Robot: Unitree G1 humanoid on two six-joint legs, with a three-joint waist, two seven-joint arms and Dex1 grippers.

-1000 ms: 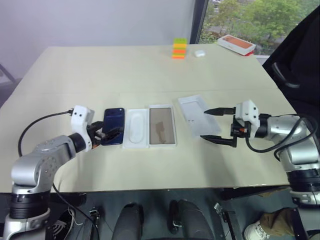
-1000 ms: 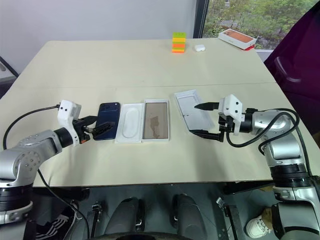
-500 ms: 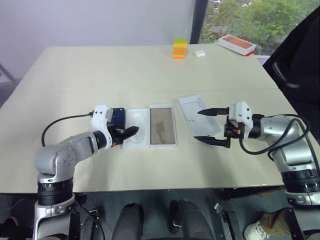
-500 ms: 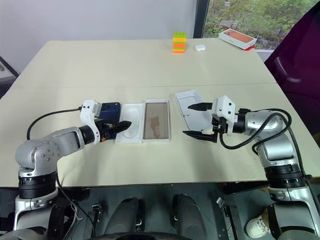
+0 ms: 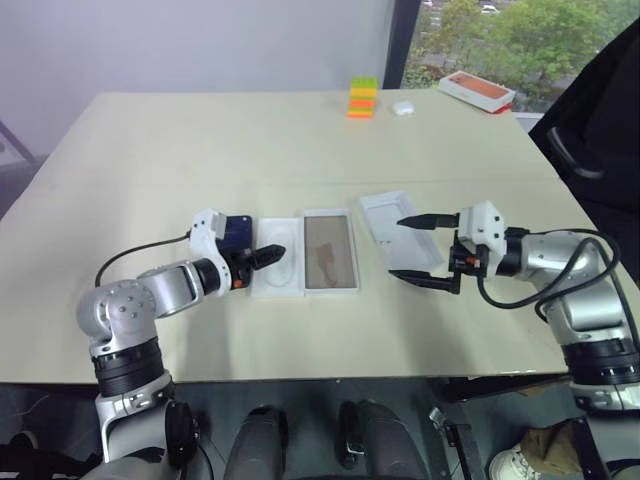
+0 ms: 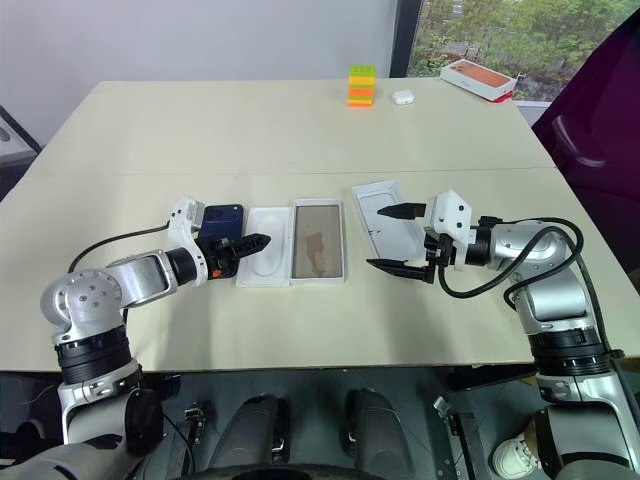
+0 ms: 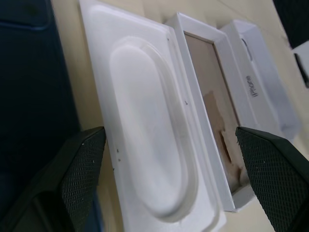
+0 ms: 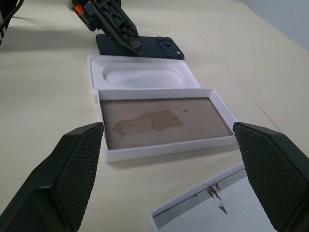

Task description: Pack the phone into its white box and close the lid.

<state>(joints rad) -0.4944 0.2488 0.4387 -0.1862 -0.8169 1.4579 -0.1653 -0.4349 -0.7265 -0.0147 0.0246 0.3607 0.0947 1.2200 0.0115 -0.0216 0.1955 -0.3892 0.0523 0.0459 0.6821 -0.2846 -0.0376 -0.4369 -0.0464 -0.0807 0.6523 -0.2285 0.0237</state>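
Here, phone [image 6: 221,222] beside white box [image 6: 318,243], lid [image 6: 388,212] apart

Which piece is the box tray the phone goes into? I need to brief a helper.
On the beige table, four flat pieces lie in a row between the grippers. The white box is third from the robot's left. Only it shows a brownish inside.

phone [image 6: 222,222] left | insert [image 6: 265,260] | white box [image 6: 318,252] | lid [image 6: 389,225] right, in a row
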